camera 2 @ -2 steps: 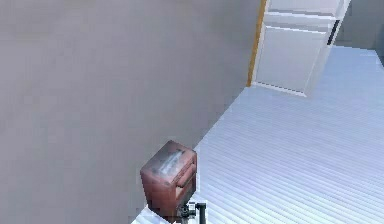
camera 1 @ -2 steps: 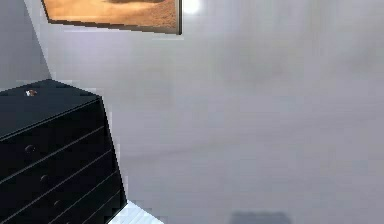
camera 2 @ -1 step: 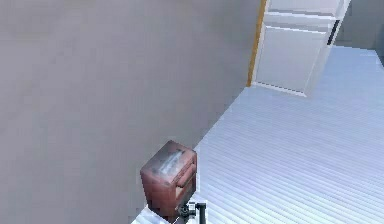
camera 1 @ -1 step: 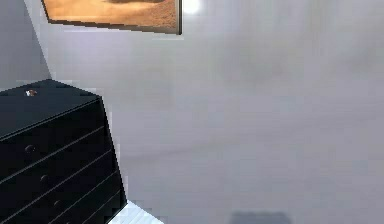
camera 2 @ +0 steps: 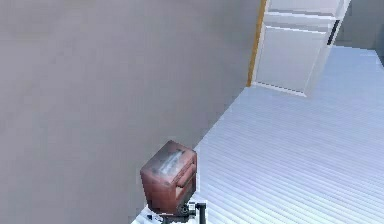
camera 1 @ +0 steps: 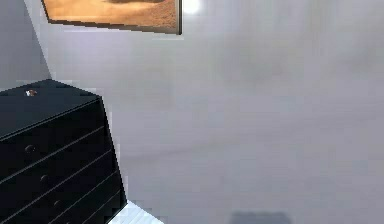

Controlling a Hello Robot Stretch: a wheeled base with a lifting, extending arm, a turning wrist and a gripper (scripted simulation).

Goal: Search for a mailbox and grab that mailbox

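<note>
Claw: dark claw (camera 2: 190, 212) at the arm side view's bottom edge, holding the mailbox; how its fingers are set cannot be told.
Mailbox: reddish-brown, round-cornered boxy mailbox (camera 2: 168, 172), tilted, clear of the floor, near the plain grey wall (camera 2: 90, 90).
Floor: pale ribbed planks (camera 2: 290, 150).
Door: white panelled door (camera 2: 295, 45), far corner.
Ahead: glossy black drawer chest (camera 1: 50, 150); wood-framed picture (camera 1: 115, 10).

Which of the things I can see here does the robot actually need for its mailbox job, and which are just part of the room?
For the job: the reddish-brown, flat-topped mailbox; the gripper at the arm side view's bottom edge, just under it in the picture.

Just lying about: the black dresser; the framed picture on the wall above it; the white door.
</note>
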